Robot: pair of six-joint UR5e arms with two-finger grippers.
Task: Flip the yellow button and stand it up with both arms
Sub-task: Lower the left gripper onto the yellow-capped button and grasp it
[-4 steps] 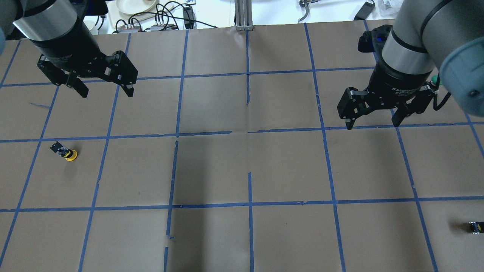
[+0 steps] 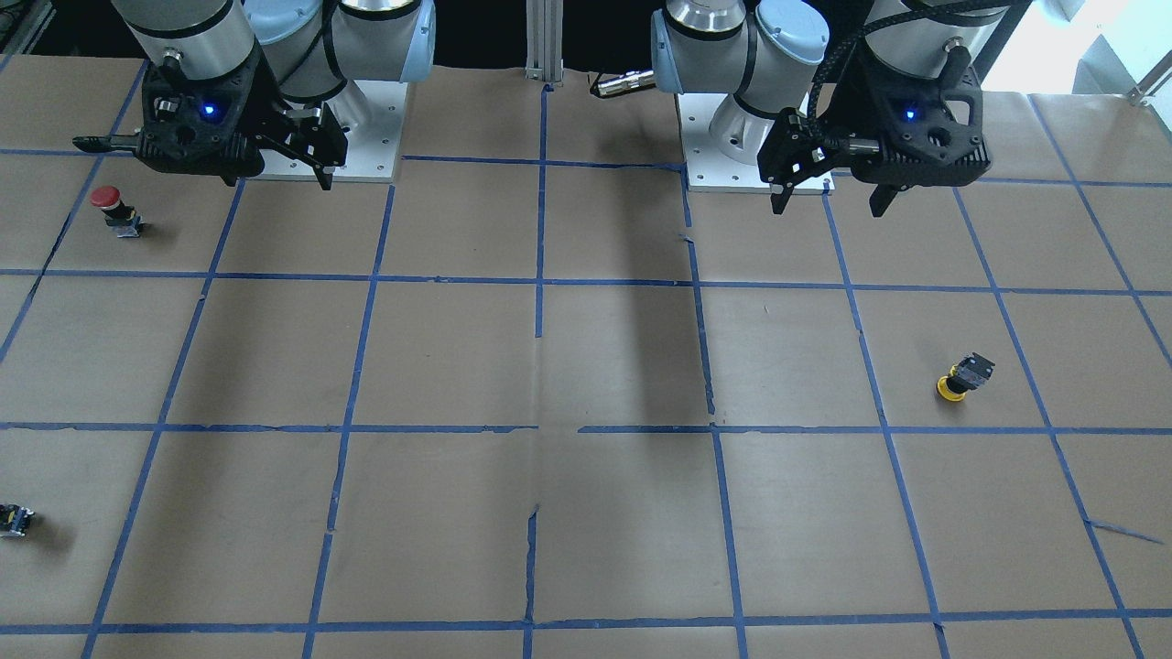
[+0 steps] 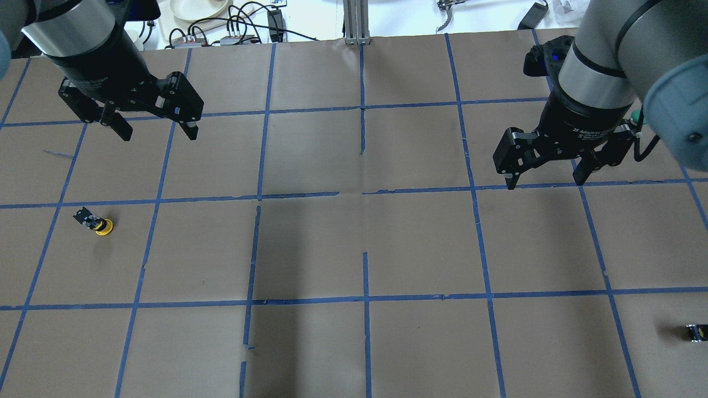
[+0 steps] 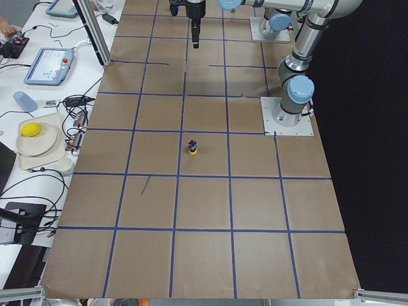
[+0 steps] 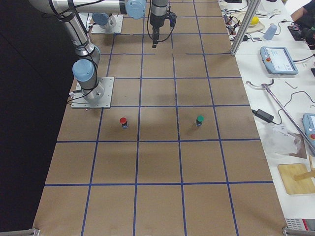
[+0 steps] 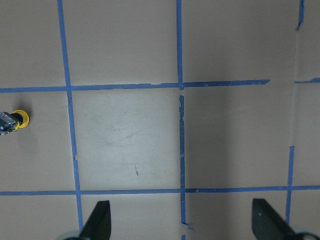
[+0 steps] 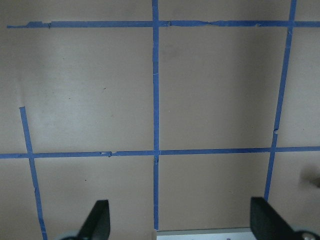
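Observation:
The yellow button (image 3: 98, 223) rests on the brown paper at the table's left, with its yellow cap on the paper and its black-and-grey body tilted up. It also shows in the front view (image 2: 961, 377), the left side view (image 4: 193, 148) and at the left edge of the left wrist view (image 6: 15, 121). My left gripper (image 3: 157, 132) is open and empty, above the table, beyond the button and a little to its right. Its fingertips (image 6: 102, 220) show in the left wrist view. My right gripper (image 3: 545, 183) is open and empty, over the table's right half, far from the button.
A red-capped button (image 2: 110, 209) stands near the right arm's base. A green-capped button (image 5: 200, 120) stands beyond the right gripper. A small dark part with a yellow spot (image 3: 696, 332) lies at the right edge. Blue tape lines grid the paper.
My left gripper has shifted slightly away from the button, toward the table's far side. The right gripper and the button have not moved.

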